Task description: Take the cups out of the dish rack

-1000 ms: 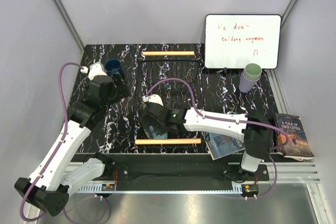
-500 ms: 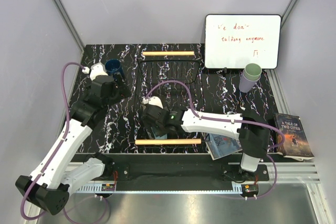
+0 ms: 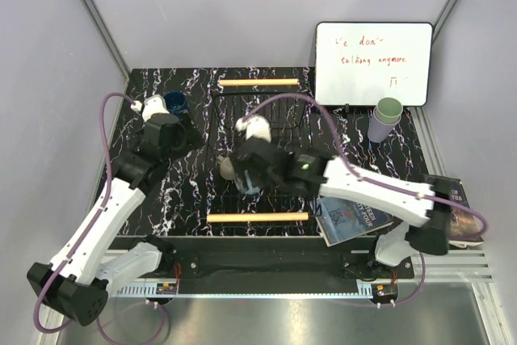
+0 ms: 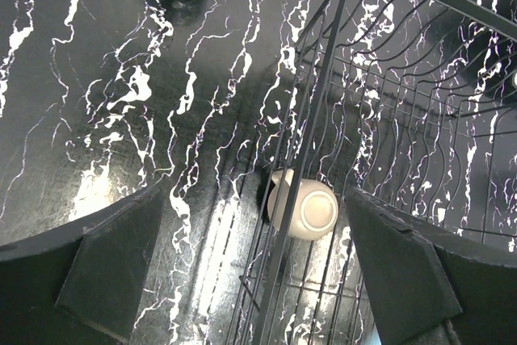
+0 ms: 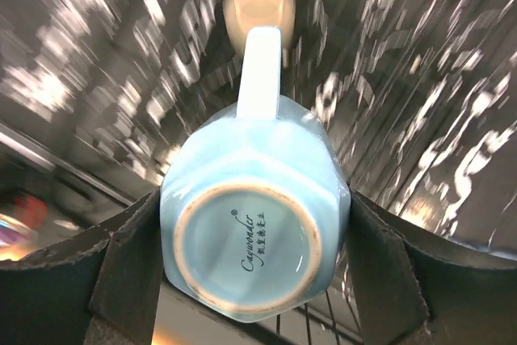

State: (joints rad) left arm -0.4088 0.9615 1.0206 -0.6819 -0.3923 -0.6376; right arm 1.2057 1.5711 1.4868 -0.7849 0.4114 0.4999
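The black wire dish rack (image 3: 303, 115) stands mid-table with wooden handles at its far and near ends. My right gripper (image 3: 246, 174) is shut on the light blue mug (image 5: 252, 228), holding it bottom-up above the rack's left part. The beige mug (image 3: 229, 169) lies on its side in the rack and also shows in the left wrist view (image 4: 303, 209). My left gripper (image 4: 258, 280) is open and empty, above the rack's left rim (image 4: 323, 103). The navy mug (image 3: 174, 103) stands on the table at the far left. The pale green tumbler (image 3: 389, 109) sits nested in the lavender one (image 3: 378, 129) at the right.
A whiteboard (image 3: 371, 62) leans at the far right behind the tumblers. A magazine (image 3: 351, 220) and a book (image 3: 454, 209) lie at the near right. The right arm spans the rack's near right corner.
My right gripper rose and moved back from the rack's near handle with the light blue mug, uncovering the beige mug. My left gripper stayed almost still, near the navy mug.
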